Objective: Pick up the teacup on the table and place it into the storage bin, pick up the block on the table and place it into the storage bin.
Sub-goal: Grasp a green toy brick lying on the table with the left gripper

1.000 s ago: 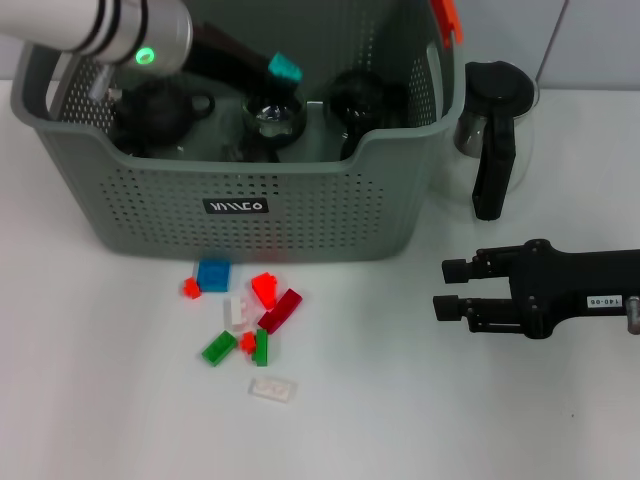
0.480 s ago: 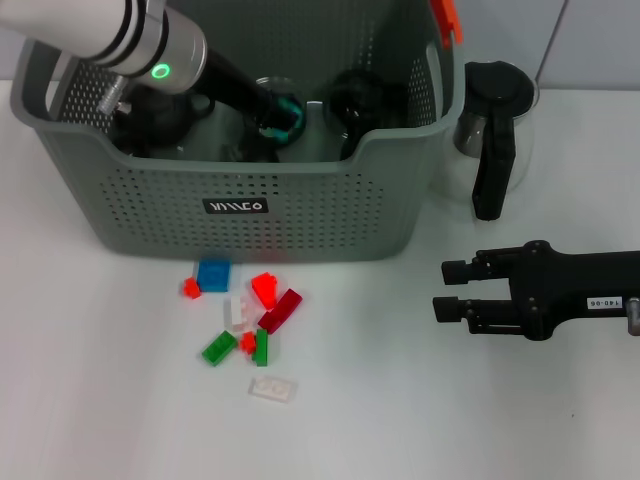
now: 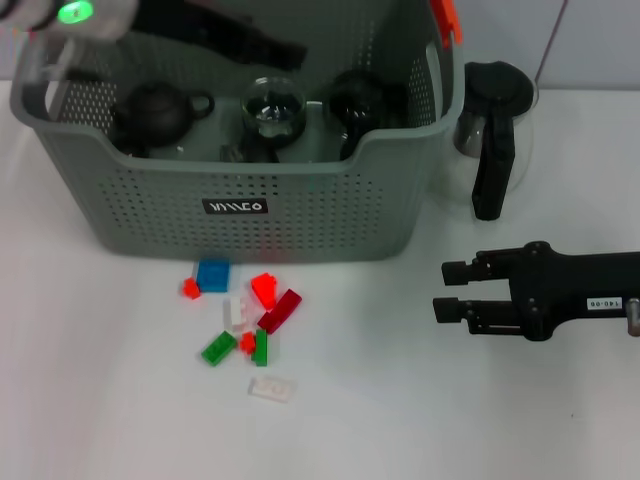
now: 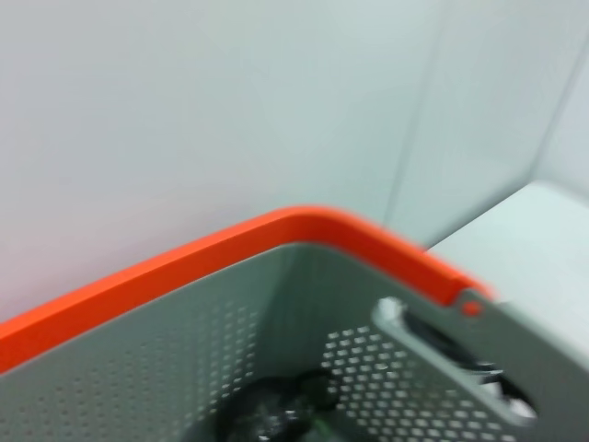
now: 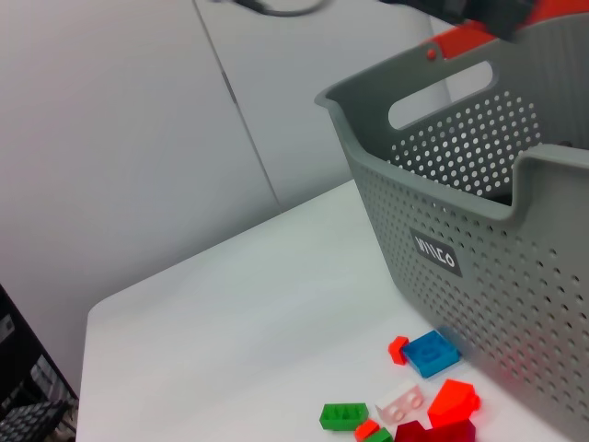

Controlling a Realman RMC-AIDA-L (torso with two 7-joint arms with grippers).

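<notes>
The storage bin (image 3: pixel 300 210) stands at the table's back, grey and perforated, with a black label on its front. Inside it sit a clear glass teacup (image 3: pixel 272 105), a black teapot (image 3: pixel 155 108) and another dark vessel (image 3: pixel 355 100). My left gripper (image 3: pixel 290 52) hangs above the bin's back, clear of the teacup. Loose blocks lie in front of the bin: blue (image 3: pixel 213 274), red (image 3: pixel 265 288), dark red (image 3: pixel 280 310), two green (image 3: pixel 218 348) and a clear one (image 3: pixel 272 388). My right gripper (image 3: pixel 455 290) rests open and empty at the right, well away from the blocks.
A glass kettle with a black handle (image 3: pixel 495 125) stands right of the bin. The left wrist view shows the bin's orange rim (image 4: pixel 230 253). In the right wrist view the bin's front (image 5: pixel 479 212) rises beside the blue block (image 5: pixel 430 353).
My left gripper dipped down to the glass teacup inside the bin, then rose up and back out. The teacup stays in the bin. Right arm and blocks have not moved.
</notes>
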